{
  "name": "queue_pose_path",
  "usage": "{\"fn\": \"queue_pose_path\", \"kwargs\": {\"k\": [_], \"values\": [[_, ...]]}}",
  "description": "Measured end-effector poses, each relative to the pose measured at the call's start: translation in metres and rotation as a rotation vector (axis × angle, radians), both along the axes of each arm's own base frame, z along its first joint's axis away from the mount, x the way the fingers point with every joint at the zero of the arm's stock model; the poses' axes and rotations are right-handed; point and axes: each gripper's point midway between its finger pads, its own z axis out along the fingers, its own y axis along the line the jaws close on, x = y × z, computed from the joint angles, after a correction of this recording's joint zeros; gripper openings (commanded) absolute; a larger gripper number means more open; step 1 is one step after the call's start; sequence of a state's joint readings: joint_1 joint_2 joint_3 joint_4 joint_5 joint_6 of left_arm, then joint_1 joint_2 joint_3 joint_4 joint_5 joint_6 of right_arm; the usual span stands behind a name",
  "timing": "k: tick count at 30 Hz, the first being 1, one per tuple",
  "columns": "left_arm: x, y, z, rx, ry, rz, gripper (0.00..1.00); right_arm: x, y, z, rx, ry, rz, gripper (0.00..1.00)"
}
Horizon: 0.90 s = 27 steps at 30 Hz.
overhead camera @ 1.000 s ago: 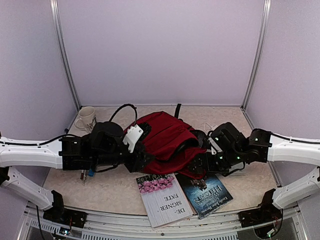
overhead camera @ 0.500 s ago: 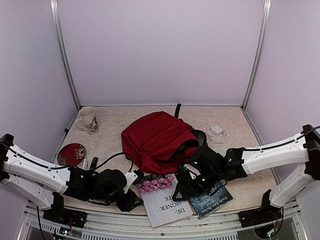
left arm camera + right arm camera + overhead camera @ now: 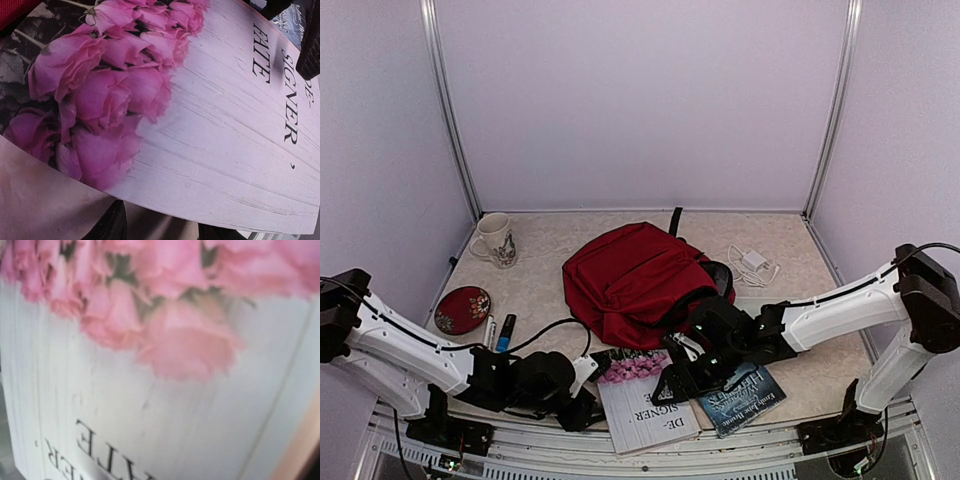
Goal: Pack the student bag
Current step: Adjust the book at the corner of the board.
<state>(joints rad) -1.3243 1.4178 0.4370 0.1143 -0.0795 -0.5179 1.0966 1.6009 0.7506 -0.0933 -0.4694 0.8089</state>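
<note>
From above, the student bag (image 3: pixel 630 280) lies slumped in the middle of the table (image 3: pixel 790 240), its black straps trailing toward the back. In front of it, at the near edge, a white book with pink roses (image 3: pixel 645 410) lies flat, with a dark book (image 3: pixel 748 398) just beside it on the right. The left tool (image 3: pixel 588 408) sits low at the white book's left edge. The right tool (image 3: pixel 672 380) hangs over that book's right side, between the two covers. The right tool is spread. A cup (image 3: pixel 495 238), a red saucer (image 3: pixel 462 308) and a blue pen (image 3: pixel 505 332) stand along the left, and a white charger (image 3: pixel 753 262) lies behind the bag on the right.

The left wrist view is filled by the rose cover (image 3: pixel 225 140). A strip of red bag fabric shows at the top left corner (image 3: pixel 15 10). At the bottom, the left tool's two dark fingers (image 3: pixel 112 225) stand apart, half closed, at the book's edge.

The right wrist view shows only the blurred rose cover (image 3: pixel 150 390), very close. Its own fingers are not clearly visible.
</note>
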Motion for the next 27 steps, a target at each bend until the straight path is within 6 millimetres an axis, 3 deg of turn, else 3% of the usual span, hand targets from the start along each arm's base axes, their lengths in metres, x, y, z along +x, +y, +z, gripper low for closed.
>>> {"fn": "queue_pose_path", "kwargs": {"k": [14,17,22,25,27], "values": [[-0.014,0.008,0.004,-0.089,-0.025,-0.062,0.49,-0.009,0.013,0.007,0.082,-0.048,0.013,0.81],[-0.016,0.009,0.005,-0.086,-0.032,-0.074,0.51,-0.008,0.012,0.024,0.114,-0.091,0.008,0.82],[-0.022,0.013,0.005,-0.084,-0.038,-0.095,0.56,-0.006,0.016,0.078,0.260,-0.187,0.005,0.82],[-0.024,0.015,0.006,-0.076,-0.045,-0.110,0.58,-0.004,0.023,0.091,0.315,-0.214,0.004,0.83],[-0.025,0.016,0.005,-0.072,-0.050,-0.115,0.58,-0.002,0.026,0.087,0.314,-0.217,0.002,0.83]]}}
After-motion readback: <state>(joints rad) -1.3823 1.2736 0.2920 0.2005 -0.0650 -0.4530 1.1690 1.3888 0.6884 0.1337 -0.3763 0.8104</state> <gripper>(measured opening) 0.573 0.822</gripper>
